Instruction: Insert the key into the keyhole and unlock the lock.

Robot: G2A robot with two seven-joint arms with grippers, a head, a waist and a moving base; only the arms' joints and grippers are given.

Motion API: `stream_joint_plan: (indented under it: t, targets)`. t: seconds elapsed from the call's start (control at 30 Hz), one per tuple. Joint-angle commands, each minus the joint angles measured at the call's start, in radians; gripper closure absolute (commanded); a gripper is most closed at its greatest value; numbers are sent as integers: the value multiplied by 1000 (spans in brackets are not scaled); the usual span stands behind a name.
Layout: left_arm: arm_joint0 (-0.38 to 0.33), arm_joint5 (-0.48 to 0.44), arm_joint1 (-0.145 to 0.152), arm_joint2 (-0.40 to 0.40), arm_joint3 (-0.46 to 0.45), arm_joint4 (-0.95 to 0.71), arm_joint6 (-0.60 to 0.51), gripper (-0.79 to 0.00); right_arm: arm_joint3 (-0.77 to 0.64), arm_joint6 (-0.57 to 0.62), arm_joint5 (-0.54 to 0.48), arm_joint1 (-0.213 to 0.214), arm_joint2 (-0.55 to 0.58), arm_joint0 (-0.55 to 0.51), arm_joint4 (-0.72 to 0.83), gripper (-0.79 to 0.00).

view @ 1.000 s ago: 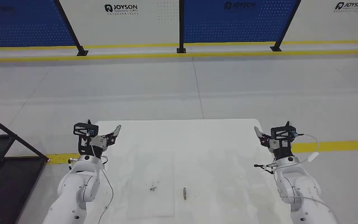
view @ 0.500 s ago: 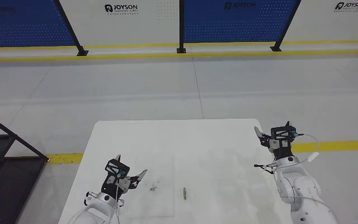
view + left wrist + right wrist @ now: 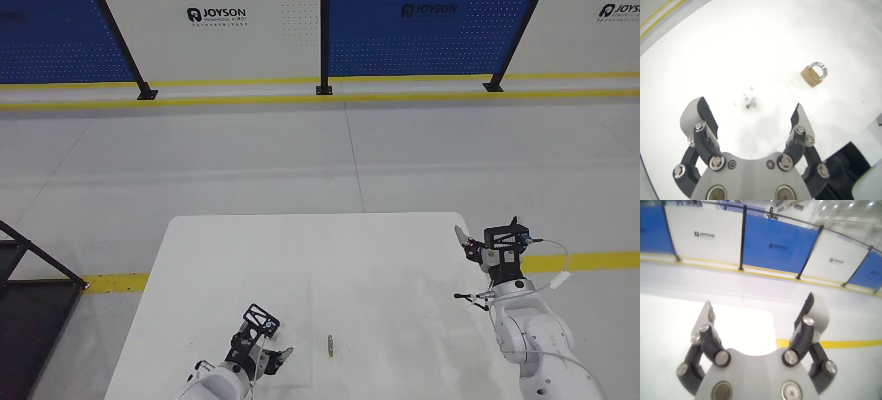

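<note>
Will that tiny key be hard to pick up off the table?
Probably fiddly. The key looks thin and lies flat on the smooth white table, so a nudge would likely slide it rather than lift it. It looks metal, so probably stiff and light.

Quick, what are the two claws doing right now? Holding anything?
Left gripper: open, holding nothing, above the key.
Right gripper: open, holding nothing.

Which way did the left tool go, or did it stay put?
Yes, it moved. In the top view the left tool went from the left edge of the table toward the near edge, stopping beside the unmoved lock.
</note>
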Motion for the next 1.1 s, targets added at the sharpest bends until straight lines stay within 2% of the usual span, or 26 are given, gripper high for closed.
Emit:
stream_joint_plan:
  t: [0.0,0.13,0.2,0.33,0.43,1.07]
  targets:
    - [-27,33,-5,33,21,25,-30,-773,0,0,0,0,0,0,0,-785]
    - [-58,72,-12,67,57,26,-70,-711,0,0,0,0,0,0,0,-785]
    - [-68,84,-14,76,72,38,-78,-616,0,0,0,0,0,0,0,-785]
    - [-74,101,-16,84,93,44,-74,-560,0,0,0,0,0,0,0,-785]
    - [-80,99,-16,83,112,35,-71,-369,0,0,0,0,0,0,0,-785]
    - [-130,114,-23,90,176,14,-50,-286,0,0,0,0,0,0,0,-785]
